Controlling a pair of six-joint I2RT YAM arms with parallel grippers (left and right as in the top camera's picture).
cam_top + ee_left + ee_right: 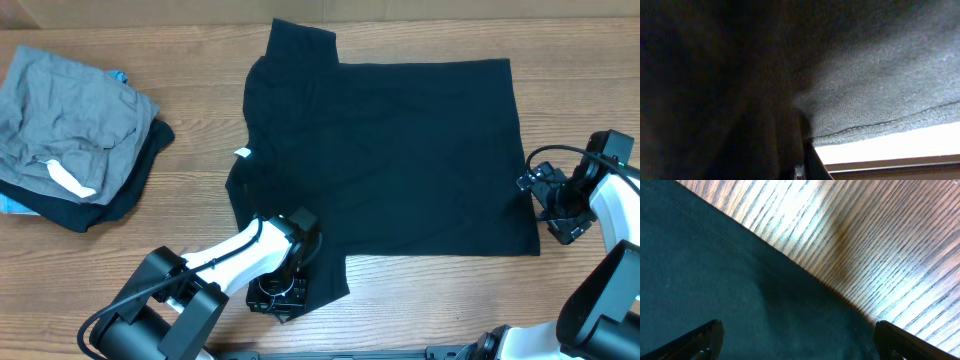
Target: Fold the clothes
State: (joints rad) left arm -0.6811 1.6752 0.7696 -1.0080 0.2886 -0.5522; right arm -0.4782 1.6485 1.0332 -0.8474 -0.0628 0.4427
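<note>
No fold is made yet. The black T-shirt (400, 150) lies flat and spread out in the middle of the desk (200, 40), one sleeve reaching toward the back edge. The left gripper (278, 293) is pinched shut on the other sleeve by the front edge. The right gripper (542, 205) is wide open over the shirt's corner near the right edge and holds nothing. I think all the folding is left to do.

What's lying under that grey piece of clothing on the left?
A dark garment pokes out under the grey garment along its right and lower edges, plus slivers of something light blue. The rest of both is covered.
</note>
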